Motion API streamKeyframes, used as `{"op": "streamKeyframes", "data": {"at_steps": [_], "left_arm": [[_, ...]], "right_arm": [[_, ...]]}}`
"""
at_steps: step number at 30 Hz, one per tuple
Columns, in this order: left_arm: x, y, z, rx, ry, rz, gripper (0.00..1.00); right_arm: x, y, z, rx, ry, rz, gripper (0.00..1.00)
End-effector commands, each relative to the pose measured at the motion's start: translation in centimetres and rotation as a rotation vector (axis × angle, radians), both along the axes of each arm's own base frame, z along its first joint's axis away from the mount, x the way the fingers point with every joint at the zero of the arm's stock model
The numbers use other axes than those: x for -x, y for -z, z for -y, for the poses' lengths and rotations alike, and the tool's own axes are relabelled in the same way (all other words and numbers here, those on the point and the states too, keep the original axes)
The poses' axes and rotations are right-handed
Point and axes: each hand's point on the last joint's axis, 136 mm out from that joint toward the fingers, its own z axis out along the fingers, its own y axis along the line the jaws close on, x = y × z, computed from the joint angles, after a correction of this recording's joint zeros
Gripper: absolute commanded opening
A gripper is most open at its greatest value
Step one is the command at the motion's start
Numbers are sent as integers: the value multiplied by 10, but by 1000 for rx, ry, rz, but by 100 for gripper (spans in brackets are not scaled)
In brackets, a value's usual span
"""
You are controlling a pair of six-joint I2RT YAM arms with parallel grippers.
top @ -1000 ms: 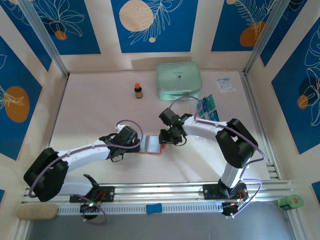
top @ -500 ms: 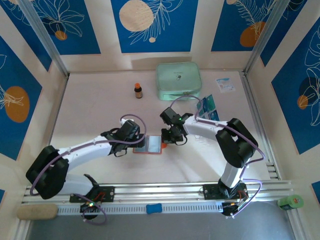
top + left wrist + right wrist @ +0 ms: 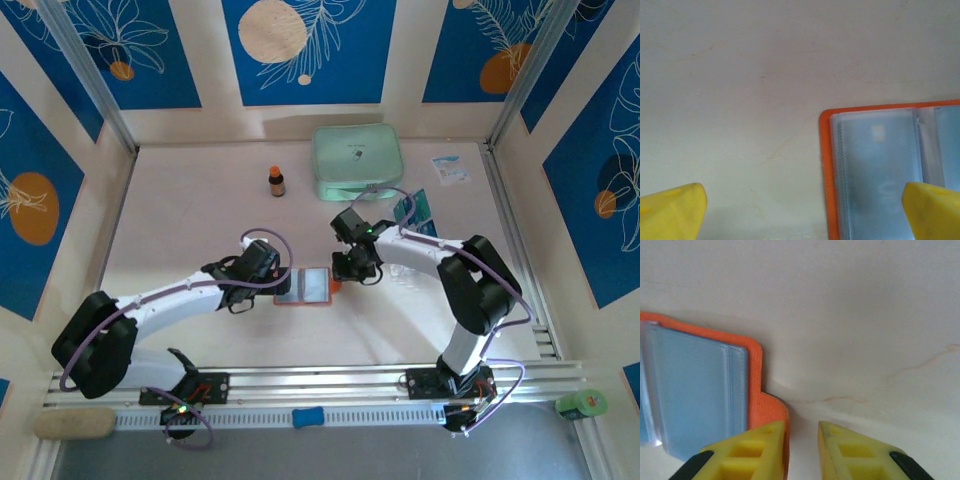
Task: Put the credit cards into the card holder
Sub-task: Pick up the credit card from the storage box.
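The orange-red card holder (image 3: 305,287) lies spread open on the table, its clear bluish sleeves facing up. My left gripper (image 3: 282,284) sits at its left edge, open wide. In the left wrist view the holder (image 3: 875,170) lies toward the right finger of the left gripper (image 3: 802,215). My right gripper (image 3: 343,279) hovers at the holder's right edge. Its fingers (image 3: 752,452) stand a narrow gap apart, nothing between them, beside the orange snap tab (image 3: 771,412). The teal credit cards (image 3: 415,212) lie stacked behind the right arm.
A mint-green zip case (image 3: 357,160) lies at the back centre, with a small brown bottle (image 3: 276,181) to its left. A white paper slip (image 3: 450,168) lies at the back right. Metal rails line both sides of the table.
The card holder still lies spread flat, its tab now showing at the right. My right gripper moved right, off the holder. The left gripper shifted slightly up and right.
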Motion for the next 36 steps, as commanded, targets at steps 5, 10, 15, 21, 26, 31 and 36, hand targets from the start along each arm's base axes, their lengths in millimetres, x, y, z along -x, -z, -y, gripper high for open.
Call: {"op": "streamKeyframes", "data": {"at_steps": [5, 10, 15, 21, 26, 31, 36], "left_arm": [[-3, -11, 3, 25, 7, 17, 100], [-4, -12, 3, 25, 8, 19, 100], [-4, -12, 4, 29, 10, 19, 100], [-4, -12, 3, 23, 11, 17, 100], [-4, -12, 2, 20, 9, 17, 100], [-4, -13, 2, 19, 8, 18, 100], [-5, -13, 3, 18, 10, 18, 100]], "right_arm": [[-33, -76, 43, -9, 64, 145, 30], [-57, -96, 98, 89, 172, 197, 38], [-71, -95, 152, 259, 267, 184, 38], [-74, -86, 178, 364, 289, 161, 37], [-76, -73, 182, 407, 272, 134, 34], [-77, -64, 183, 429, 260, 117, 30], [-76, -55, 180, 417, 250, 102, 25]]}}
